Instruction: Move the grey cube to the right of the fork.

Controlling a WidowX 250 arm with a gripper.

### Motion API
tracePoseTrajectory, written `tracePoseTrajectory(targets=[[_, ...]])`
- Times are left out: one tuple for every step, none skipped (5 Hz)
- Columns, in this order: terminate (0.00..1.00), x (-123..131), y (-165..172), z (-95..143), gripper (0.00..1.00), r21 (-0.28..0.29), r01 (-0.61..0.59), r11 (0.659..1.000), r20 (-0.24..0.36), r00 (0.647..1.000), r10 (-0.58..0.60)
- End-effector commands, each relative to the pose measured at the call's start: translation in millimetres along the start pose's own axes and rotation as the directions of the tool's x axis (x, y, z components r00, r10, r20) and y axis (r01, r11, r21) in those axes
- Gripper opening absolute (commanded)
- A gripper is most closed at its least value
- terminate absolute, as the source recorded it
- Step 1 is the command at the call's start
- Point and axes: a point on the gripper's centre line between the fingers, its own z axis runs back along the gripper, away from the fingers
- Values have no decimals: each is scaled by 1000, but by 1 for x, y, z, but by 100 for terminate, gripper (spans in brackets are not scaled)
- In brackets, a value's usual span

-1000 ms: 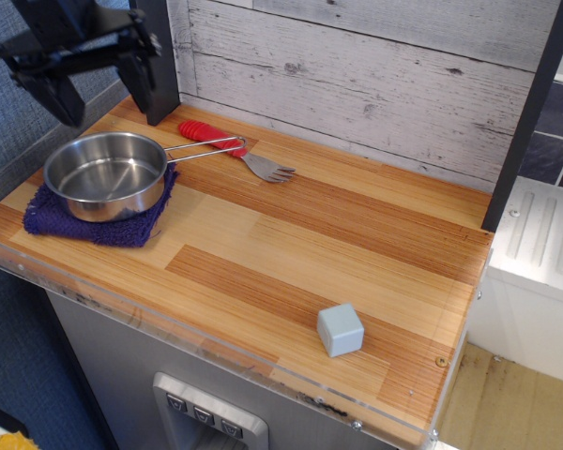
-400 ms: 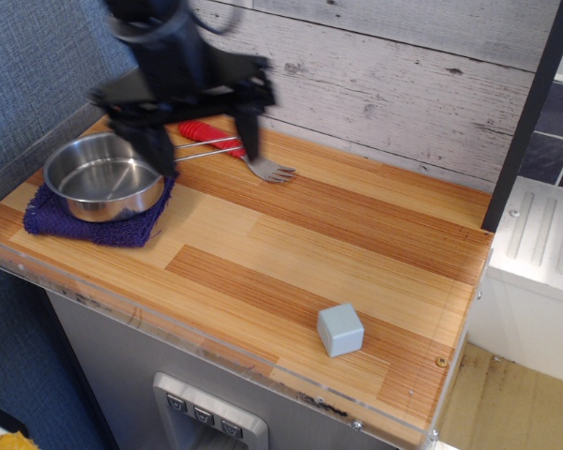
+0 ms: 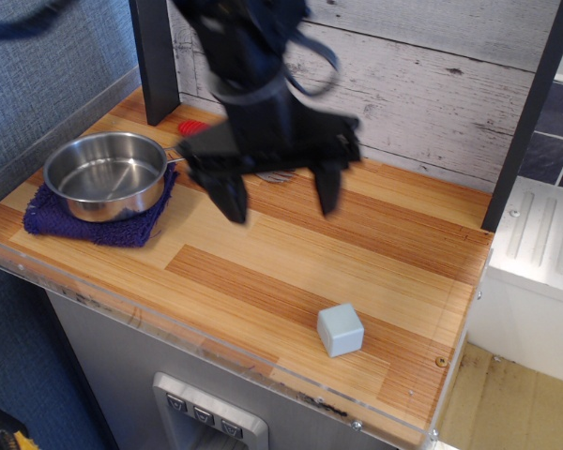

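Note:
The grey cube (image 3: 340, 330) rests on the wooden counter near the front right, apart from everything else. Of the fork, only the tip of its red handle (image 3: 191, 127) and a sliver of the metal head show behind the arm; the rest is hidden. My black gripper (image 3: 280, 198) hangs over the middle of the counter, up and to the left of the cube. Its two fingers (image 3: 231, 199) are spread wide and hold nothing.
A steel pan (image 3: 105, 174) sits on a purple cloth (image 3: 84, 221) at the left. A dark post (image 3: 154, 58) stands at the back left, another at the right. The counter's front edge (image 3: 206, 347) has a clear plastic lip.
The arm has swung from the far left corner rightward across the pan and fork to the counter's middle, now covering most of the fork. The cube has not moved.

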Motion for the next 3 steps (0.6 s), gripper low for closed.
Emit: tracePoseTrajectory(targets=[[0, -28, -3, -17, 100, -13, 165, 986, -90, 982, -166], [0, -43, 3, -31, 100, -34, 309, 951, -118, 943, -310], [0, -48, -2, -41, 100, -89, 414, 906, -120, 899, -422]])
